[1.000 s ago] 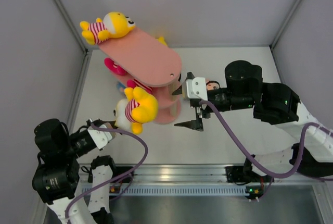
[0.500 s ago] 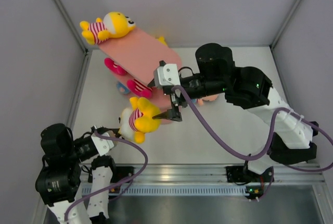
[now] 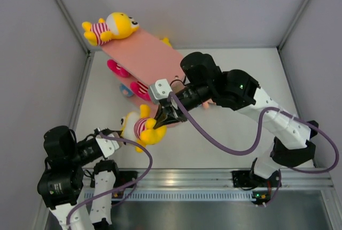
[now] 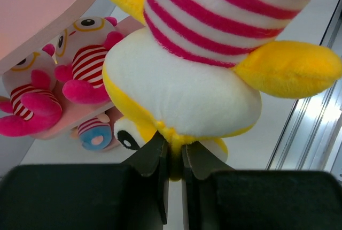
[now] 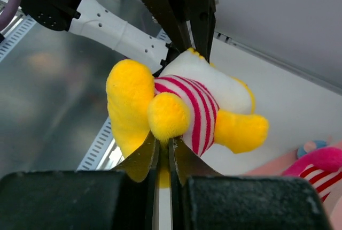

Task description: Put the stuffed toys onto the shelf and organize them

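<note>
Yellow plush toy hangs just in front of the shelf, pinched by both left claw and right claw and not yet placed, while a second yellow toy lies on its top tier and pink toys sit lower down.

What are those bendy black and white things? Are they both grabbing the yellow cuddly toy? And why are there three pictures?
They are two robot arms, with pinching jaws where hands would be. The big picture looks down from above. In it, the left arm and the right arm both reach the yellow stuffed toy. The other two pictures come from little cameras on each wrist, so you see the jaws up close. Both pairs of jaws are pinched shut on that toy. Behind it stands the pink shelf. Another yellow toy lies on its top board, and pink toys sit on a board underneath.
</note>
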Available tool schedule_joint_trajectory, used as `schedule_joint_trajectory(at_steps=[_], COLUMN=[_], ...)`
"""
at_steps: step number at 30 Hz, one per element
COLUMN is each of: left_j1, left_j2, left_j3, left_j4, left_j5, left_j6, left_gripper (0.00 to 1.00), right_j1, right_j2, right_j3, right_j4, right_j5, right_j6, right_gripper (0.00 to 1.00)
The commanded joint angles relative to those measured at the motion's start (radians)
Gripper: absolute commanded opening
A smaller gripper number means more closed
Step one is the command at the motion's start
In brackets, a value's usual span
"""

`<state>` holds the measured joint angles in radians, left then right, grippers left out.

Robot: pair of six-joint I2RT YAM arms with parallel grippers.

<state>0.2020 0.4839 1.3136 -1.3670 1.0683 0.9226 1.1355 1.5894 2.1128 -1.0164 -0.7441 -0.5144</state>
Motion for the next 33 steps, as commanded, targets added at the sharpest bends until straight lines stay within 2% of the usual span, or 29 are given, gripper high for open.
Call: schedule_joint_trajectory(at_steps=[1,2,3,4,5,6,7,9,11,14,16,19,20,23,25,28,33], left_j1=[-0.006,-0.006,-0.004,-0.004,-0.001,-0.001,-0.001,-0.001,-0.001,-0.001,-0.003,-0.003,-0.003,-0.003,-0.003,-0.003,-0.003], left_j2=[-0.004,-0.005,-0.008,-0.010,-0.017,-0.022,-0.033,-0.045,-0.051,-0.038,-0.021,-0.008,-0.007,-0.001,-0.002,-0.002,-0.014], left_j3=[0.032,0.039,0.059,0.068,0.081,0.082,0.082,0.079,0.079,0.095,0.104,0.105,0.102,0.092,0.082,0.061,0.035], left_j4=[-0.142,-0.142,-0.141,-0.133,-0.117,-0.063,-0.037,-0.001,0.034,0.062,0.065,0.066,0.066,0.068,0.069,0.068,0.069], left_j5=[-0.007,-0.028,-0.077,-0.112,-0.145,-0.231,-0.279,-0.421,-0.511,-0.677,-0.737,-0.732,-0.731,-0.734,-0.742,-0.771,-0.800], left_j6=[0.022,0.030,0.033,0.033,0.000,-0.037,-0.113,-0.157,-0.217,-0.302,-0.333,-0.363,-0.364,-0.370,-0.369,-0.370,-0.367], left_gripper=[0.16,0.39,0.51,0.58,0.72,0.75,0.82,0.94,0.98,0.99,0.99,0.98,0.98,0.98,0.98,0.98,0.98], right_j1=[-0.003,-0.005,-0.005,-0.003,-0.005,-0.003,-0.005,-0.003,-0.005,-0.005,-0.005,-0.005,-0.005,-0.003,-0.005,-0.003,0.027], right_j2=[-0.049,-0.075,-0.092,-0.107,-0.147,-0.167,-0.204,-0.230,-0.253,-0.270,-0.272,-0.266,-0.270,-0.293,-0.287,-0.220,-0.103], right_j3=[-0.043,-0.051,-0.075,-0.091,-0.109,-0.143,-0.154,-0.168,-0.163,-0.163,-0.157,-0.157,-0.171,-0.311,-0.437,-0.468,-0.435], right_j4=[0.059,0.087,0.119,0.215,0.267,0.376,0.416,0.491,0.570,0.656,0.690,0.759,0.786,0.977,1.155,1.240,1.293], right_j5=[-0.061,-0.037,-0.019,0.003,0.058,0.086,0.144,0.219,0.370,0.548,0.584,0.736,0.896,1.212,1.341,1.449,1.493], right_j6=[0.011,0.049,0.075,0.143,0.180,0.248,0.278,0.335,0.402,0.433,0.447,0.502,0.507,0.559,0.538,0.524,0.487], right_gripper=[0.00,0.00,0.00,0.00,0.00,0.00,0.00,0.00,0.00,0.00,0.00,0.00,0.00,0.00,0.00,0.00,0.00])
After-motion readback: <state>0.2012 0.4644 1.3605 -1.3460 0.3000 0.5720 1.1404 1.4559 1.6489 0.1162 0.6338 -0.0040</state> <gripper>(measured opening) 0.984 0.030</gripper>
